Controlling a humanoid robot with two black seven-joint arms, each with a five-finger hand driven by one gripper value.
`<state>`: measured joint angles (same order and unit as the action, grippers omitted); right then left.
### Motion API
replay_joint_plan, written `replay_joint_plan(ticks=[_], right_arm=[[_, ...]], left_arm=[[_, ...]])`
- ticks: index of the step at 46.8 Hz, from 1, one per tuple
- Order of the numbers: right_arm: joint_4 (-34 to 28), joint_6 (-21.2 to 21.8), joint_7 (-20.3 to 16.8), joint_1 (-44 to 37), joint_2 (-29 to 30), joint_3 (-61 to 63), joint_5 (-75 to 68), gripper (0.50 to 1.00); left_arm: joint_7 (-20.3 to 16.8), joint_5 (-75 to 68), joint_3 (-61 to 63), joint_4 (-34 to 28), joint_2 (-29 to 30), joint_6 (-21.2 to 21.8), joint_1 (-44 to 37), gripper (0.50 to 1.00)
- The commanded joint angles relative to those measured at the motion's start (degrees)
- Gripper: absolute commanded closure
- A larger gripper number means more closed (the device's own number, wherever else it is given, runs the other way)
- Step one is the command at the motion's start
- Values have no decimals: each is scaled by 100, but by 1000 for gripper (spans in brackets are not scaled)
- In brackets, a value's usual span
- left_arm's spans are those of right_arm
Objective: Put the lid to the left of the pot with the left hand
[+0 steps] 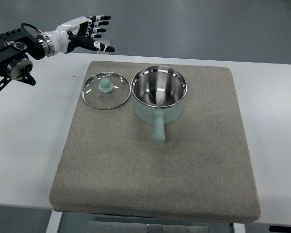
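Top view: round glass lid with pale green knob (106,90) lying flat on the mat, just left of the pot, rims nearly touching.

Top view, detail: pale green saucepan with polished steel interior (159,93), upper centre of frame, uncovered, its short green handle (158,129) pointing toward the lower edge. Grey felt-like square mat (184,170) on white tabletop (24,145) carries both items. Left hand, white and black with jointed fingers (89,33), upper left of frame, above the table's far edge, fingers spread apart and holding nothing, well clear of the lid. Left arm enters from the left edge.
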<state>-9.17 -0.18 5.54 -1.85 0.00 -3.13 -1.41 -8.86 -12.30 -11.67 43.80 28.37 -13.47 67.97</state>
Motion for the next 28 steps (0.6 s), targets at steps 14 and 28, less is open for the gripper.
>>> replay_joint_plan(ticks=[14, 28], right_arm=[[-5, 0, 0, 0, 0, -3, 0, 576], [3, 0, 0, 0, 0, -3, 0, 576]], left_arm=[[-2, 1836, -1231, -21, 2, -305, -1021, 504], [16, 1836, -2533, -38, -42, -1000, -1945, 504]])
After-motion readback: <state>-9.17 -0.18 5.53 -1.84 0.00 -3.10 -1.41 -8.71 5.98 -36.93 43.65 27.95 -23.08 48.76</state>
